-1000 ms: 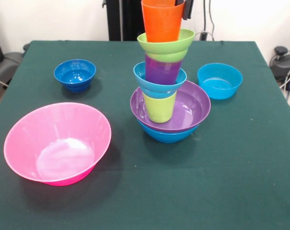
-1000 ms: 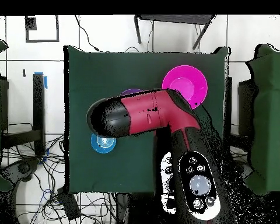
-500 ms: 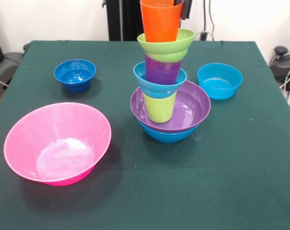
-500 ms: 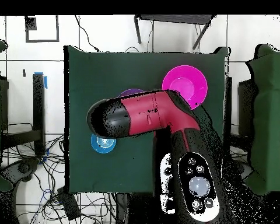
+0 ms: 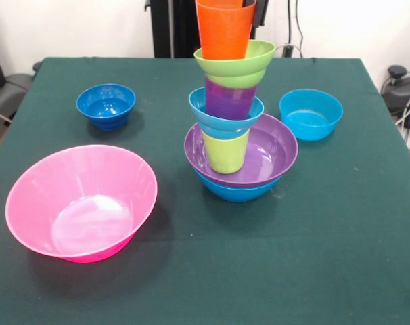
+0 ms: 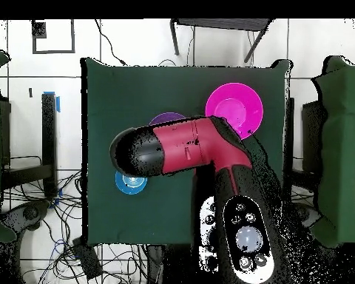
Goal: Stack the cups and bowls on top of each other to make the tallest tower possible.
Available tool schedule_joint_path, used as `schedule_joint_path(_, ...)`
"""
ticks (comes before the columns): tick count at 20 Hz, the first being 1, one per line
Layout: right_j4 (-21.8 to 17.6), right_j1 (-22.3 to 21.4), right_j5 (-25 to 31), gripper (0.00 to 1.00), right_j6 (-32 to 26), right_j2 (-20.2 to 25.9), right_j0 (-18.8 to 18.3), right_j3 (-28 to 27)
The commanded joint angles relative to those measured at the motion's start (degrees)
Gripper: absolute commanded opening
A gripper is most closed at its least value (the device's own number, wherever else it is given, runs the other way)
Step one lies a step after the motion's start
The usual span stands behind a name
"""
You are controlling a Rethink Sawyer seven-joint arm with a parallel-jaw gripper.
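On the dark green cloth-covered worktop, going left to right in the front view, a huge glossy pink plastic bowl sits upright at the near left, its smooth inside catching a pale sheen. Behind it stands one small glossy dark blue plastic bowl, upright and well apart. In the middle rises the multicoloured tower: a wide blue bowl at the base, a wide purple bowl nested in it, a lime green tapered cup, a turquoise bowl, a purple tapered cup, a lime green bowl, and an orange tapered cup at the top, reaching the picture's upper edge. To the right stands one more turquoise bowl, alone. That makes three cups and seven bowls. The claw shows only as a dark sliver beside the orange cup; whether it is apart or together cannot be told. Overhead, the red and black arm covers most of the tower.
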Motion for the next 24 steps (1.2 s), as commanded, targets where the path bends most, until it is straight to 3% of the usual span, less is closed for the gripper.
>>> schedule_joint_path(1,-2.94,4.73,-4.02,0.0,3.22,-1.86,1.73,-0.82)
schedule_joint_path(14,-2.87,4.72,-5.15,0.0,2.97,-2.5,2.11,-0.75)
schedule_joint_path(15,-2.9,4.72,-5.74,1.0,2.43,-2.44,2.0,-0.67)
schedule_joint_path(18,-2.07,4.55,-7.63,1.0,1.95,-1.88,1.15,0.36)
schedule_joint_path(24,-1.27,4.92,-4.5,1.0,2.75,-3.17,2.26,-0.68)
